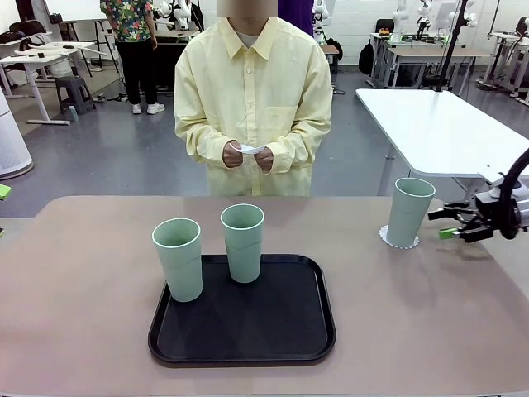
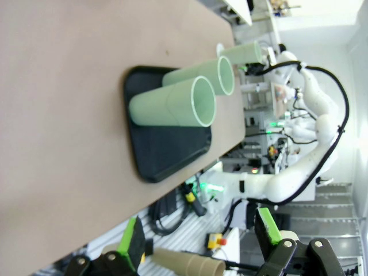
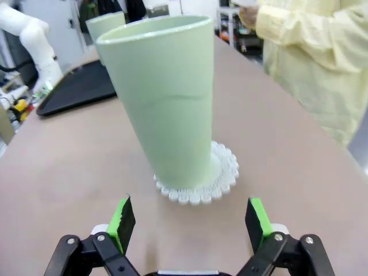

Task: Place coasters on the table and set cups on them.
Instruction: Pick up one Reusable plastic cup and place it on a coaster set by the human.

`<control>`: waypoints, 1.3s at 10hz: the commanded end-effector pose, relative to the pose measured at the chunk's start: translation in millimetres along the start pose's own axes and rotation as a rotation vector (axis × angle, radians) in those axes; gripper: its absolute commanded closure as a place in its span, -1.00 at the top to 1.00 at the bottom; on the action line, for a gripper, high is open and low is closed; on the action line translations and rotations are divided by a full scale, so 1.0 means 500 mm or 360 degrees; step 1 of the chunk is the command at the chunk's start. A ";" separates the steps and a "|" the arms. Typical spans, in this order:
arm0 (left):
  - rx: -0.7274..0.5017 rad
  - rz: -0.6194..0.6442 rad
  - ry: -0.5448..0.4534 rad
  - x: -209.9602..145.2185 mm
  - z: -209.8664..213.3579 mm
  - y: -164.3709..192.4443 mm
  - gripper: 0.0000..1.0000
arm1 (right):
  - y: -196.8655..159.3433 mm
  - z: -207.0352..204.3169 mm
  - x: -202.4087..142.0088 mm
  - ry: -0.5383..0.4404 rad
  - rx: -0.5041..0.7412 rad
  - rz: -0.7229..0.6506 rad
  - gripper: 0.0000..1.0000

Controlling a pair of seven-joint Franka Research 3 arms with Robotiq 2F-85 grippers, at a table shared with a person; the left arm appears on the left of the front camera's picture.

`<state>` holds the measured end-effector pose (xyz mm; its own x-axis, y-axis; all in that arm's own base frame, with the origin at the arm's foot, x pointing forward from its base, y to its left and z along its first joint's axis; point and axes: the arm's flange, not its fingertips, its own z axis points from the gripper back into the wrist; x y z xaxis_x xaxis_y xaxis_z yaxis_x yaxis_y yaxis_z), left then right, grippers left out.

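right gripper (image 1: 447, 224) jaws apart, empty, just beside cup (image 1: 411, 210) standing on coaster (image 1: 398, 241), right side of table (image 1: 83, 298). left gripper (image 2: 201, 227) likewise spread, empty. two other cups (image 1: 178, 258) on black tray (image 1: 248, 335).

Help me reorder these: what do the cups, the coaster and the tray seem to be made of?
Cups: probably plastic; opaque pale green, smooth satin walls with a moulded groove round the middle.
Coaster: paper or thin plastic, hard to tell; white, flat, lacy scalloped edge.
Tray: likely plastic; black, matte with a faint sheen, rounded raised rim.
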<state>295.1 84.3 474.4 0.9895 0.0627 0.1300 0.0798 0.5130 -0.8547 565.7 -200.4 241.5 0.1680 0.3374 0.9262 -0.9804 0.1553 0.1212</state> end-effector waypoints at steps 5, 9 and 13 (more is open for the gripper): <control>-0.0005 -0.0022 0.0000 -0.003 0.002 0.004 1.00 | 0.317 0.158 0.267 0.0466 -0.0345 -0.0623 1.00; -0.0005 -0.0022 0.0000 -0.003 0.002 0.004 1.00 | 0.382 0.117 0.416 0.0900 -0.0498 -0.0952 1.00; -0.0005 -0.0022 0.0000 -0.003 0.002 0.004 1.00 | 0.387 0.061 0.564 0.1309 -0.0662 -0.1097 1.00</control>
<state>295.1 84.3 474.4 0.9896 0.0624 0.1294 0.0794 0.5130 -0.8547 419.2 -107.9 529.9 0.8019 0.5406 0.2542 -0.5945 0.7643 0.2499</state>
